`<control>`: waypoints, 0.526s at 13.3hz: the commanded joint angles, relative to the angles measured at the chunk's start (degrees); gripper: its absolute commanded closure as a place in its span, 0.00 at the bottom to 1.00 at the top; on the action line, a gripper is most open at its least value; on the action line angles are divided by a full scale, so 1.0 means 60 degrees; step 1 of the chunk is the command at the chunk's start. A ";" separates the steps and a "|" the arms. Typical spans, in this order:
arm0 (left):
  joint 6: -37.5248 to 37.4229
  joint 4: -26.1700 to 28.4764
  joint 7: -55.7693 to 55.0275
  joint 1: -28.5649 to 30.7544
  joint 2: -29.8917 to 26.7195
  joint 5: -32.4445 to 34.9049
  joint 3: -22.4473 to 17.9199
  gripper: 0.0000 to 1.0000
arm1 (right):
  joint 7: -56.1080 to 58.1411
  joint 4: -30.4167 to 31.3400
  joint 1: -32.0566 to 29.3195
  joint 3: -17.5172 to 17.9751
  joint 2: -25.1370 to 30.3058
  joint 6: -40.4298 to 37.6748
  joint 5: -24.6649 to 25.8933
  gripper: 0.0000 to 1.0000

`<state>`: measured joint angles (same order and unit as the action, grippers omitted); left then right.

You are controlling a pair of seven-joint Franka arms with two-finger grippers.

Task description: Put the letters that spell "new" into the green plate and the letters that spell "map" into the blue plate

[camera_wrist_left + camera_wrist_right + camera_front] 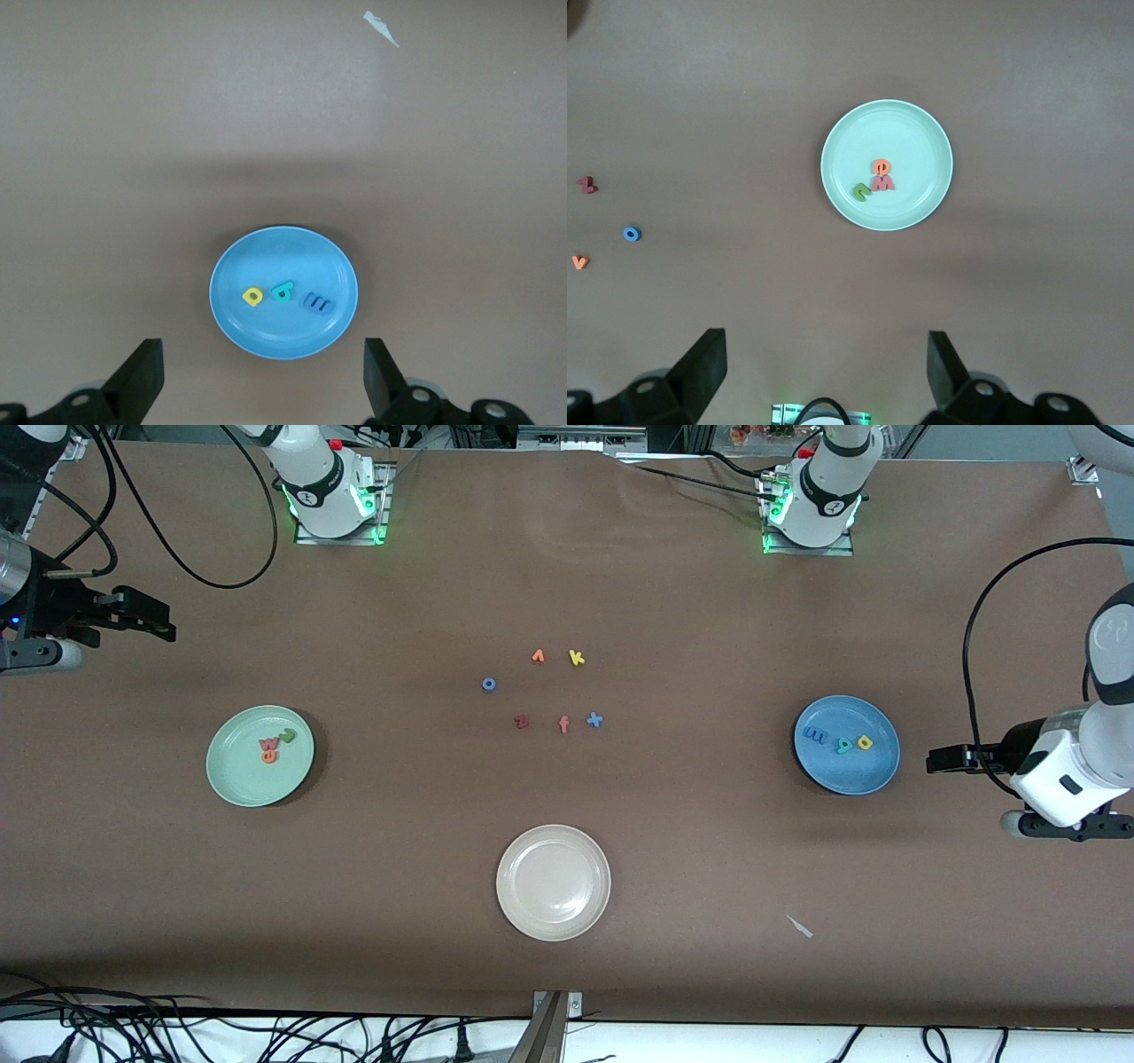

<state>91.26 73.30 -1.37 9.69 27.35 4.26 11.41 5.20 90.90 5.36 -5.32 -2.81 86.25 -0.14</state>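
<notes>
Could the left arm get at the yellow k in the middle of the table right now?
Probably yes: the left gripper is open and empty beside the blue plate, and only that plate with its letters lies between it and the yellow k.

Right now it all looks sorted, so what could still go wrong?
Little seems left to spoil, but two things might:

1. The orange e, salmon-pink w and olive-green n lie bunched together in the green plate; a bump could perhaps scatter them.

2. The left gripper hangs open beside the blue plate; swinging low, it might clip the plate's rim. The right gripper waits open, well off.
</notes>
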 commanded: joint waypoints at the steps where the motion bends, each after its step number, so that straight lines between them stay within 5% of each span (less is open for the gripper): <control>1: 0.1863 0.2527 0.0317 -0.0121 -0.1450 -0.0271 -0.0333 0.00 | -0.0075 -0.0267 -0.0118 0.0125 -0.0117 -0.0181 0.0126 0.00; 7: 0.1957 0.2476 0.0229 -0.0019 -0.1424 -0.0285 -0.0290 0.00 | -0.0075 -0.0267 -0.0118 0.0110 -0.0117 -0.0196 0.0126 0.00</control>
<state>101.86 85.91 -1.16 9.78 20.69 4.26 10.20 5.19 90.90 5.35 -5.32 -2.83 86.25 -0.14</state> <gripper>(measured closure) 0.000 0.000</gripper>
